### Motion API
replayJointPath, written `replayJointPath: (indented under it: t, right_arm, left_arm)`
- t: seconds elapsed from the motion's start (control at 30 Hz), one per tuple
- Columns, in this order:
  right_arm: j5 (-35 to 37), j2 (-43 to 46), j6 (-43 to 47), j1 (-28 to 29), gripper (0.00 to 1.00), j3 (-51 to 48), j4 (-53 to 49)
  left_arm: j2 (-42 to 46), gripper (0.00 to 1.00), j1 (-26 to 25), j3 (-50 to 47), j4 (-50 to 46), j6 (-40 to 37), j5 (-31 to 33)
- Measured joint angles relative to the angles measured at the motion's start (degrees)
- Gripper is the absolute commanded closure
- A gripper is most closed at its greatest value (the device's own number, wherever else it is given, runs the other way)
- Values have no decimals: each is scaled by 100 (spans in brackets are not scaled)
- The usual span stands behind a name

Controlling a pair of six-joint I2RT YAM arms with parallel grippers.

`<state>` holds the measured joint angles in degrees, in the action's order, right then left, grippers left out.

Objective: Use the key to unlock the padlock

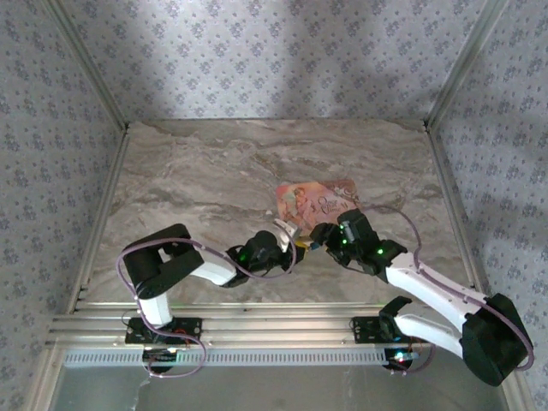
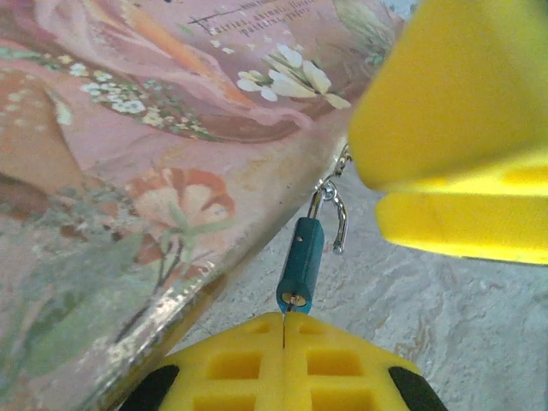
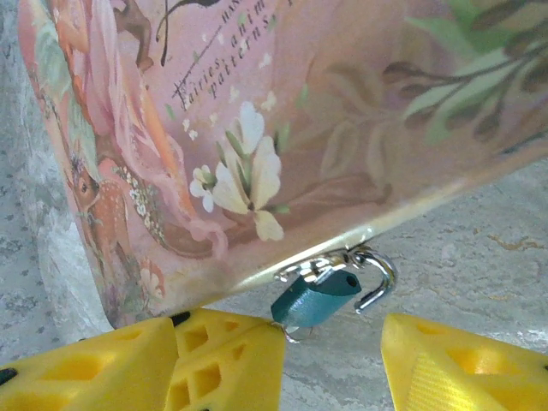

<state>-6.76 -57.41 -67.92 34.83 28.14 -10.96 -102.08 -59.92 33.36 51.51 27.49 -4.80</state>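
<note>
Now the padlock hangs just ahead of the pressed-together left gripper (right gripper spread, close beside).

A marbled grey-beige worktop is carrying a pink box, which is lying a little right of centre. The box is showing printed flowers, a deer and lettering, and its lower edge is resting on the stone-patterned surface.

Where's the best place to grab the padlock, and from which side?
Probably the padlock body, pinched across its flat faces, coming from the side away from the box. It juts clear of the box edge there; the shackle is thin and hooked to the box.
</note>
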Motion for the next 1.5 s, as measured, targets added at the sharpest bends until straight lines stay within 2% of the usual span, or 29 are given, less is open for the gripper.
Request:
replayJointPath:
  t: [0.43, 0.83, 1.2, 1.5]
  right_arm:
    - [-50, 356, -247, -149, 41, -872, 817]
    - [356, 398, -909, 57, 44, -1196, 1552]
    - [798, 428, -1668, 409, 46, -1237, 1694]
    - [1152, 428, -1871, 470, 49, -1248, 1849]
  left_arm:
    - [-2, 100, 291, 22, 299, 1349, -931]
    - [-256, 100, 356, 140, 662, 2448, -1174]
    - [-417, 100, 356, 140, 944, 2776, -1161]
    - [-417, 100, 356, 138, 1069, 2879, -1115]
